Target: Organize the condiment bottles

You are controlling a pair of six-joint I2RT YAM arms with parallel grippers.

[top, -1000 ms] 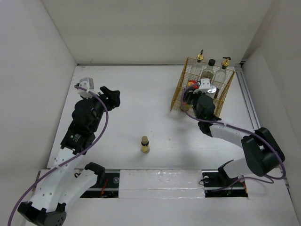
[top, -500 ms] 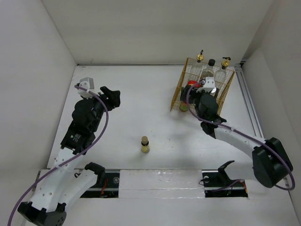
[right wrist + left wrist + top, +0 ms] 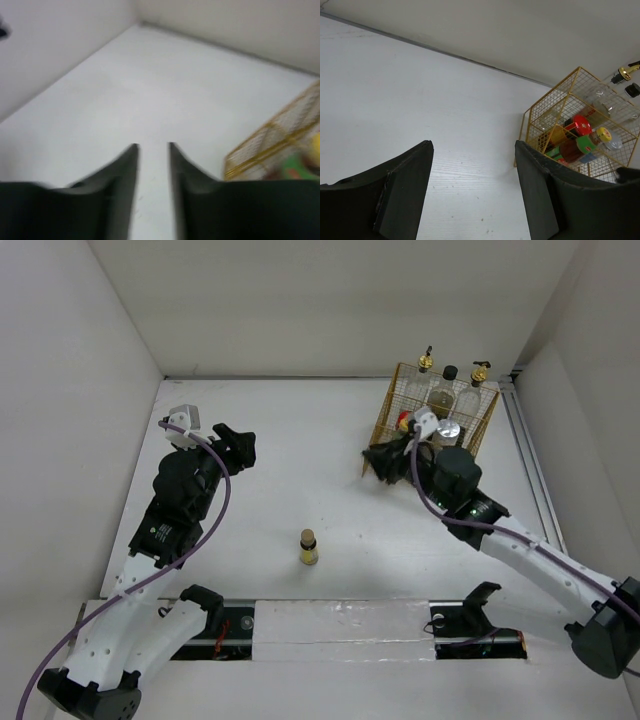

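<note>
1. Small yellow bottle with a brown cap [image 3: 308, 547]: standing upright and alone on the white table [image 3: 300, 440], in the lower middle of the top view, well apart from both arms.
2. Other condiment bottles already inside the gold wire basket [image 3: 381, 430] at the upper right: two tall clear gold-spouted bottles [image 3: 426, 362] along the back, a black-capped jar [image 3: 450, 372] between them, a silver-lidded jar [image 3: 449, 428] and a red-lidded jar [image 3: 581, 125] nearer the front.
3. Right gripper [image 3: 380, 462]: just outside the lower left corner of the basket, fingers pressed almost together, pinching nothing.
4. Left gripper [image 3: 235, 445]: at the upper left of the top view, fingers spread wide, empty.
5. Step in hand, as judged: one placing finished, fetching of the last loose bottle about to begin. Needed next: moving toward the lower middle, spreading the fingers again, then closing around the bottle's body without tipping it.
6. Against one second ago: right gripper then above the basket among the lids, now drawn out to its left. Yellow bottle and left arm unchanged.
</note>
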